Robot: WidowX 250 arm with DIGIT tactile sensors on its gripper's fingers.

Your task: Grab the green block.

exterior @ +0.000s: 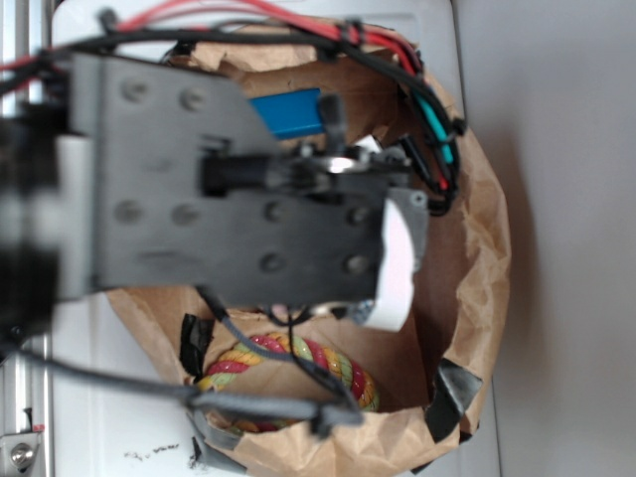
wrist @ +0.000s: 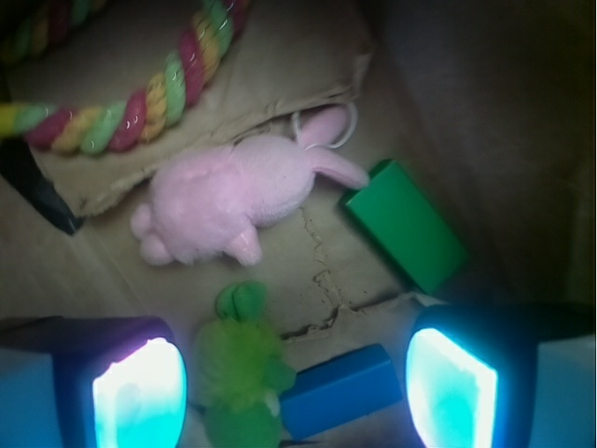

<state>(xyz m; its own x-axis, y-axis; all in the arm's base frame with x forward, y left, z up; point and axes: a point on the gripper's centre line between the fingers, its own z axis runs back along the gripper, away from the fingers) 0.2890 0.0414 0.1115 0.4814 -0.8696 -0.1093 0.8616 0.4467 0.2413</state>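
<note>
Gripper (wrist: 294, 387) jaws spread wide, nothing pinched, hovering inside a brown paper bag (exterior: 487, 248). Green block (wrist: 406, 226) lies flat on the bag floor, just right of the pink plush bunny (wrist: 229, 201), well clear of both fingers. Between the fingers: yellow-green plush toy (wrist: 241, 369) touching the blue block (wrist: 340, 390). Striped rope ring (wrist: 140, 107) upper left.

Exterior: arm body (exterior: 229, 189) blurred, hides most of bag interior; blue block (exterior: 288, 112) partly covered. Wrist: rope ring (wrist: 121, 103) cropped at top edge; finger pads (wrist: 140, 397) cropped at bottom edge.
</note>
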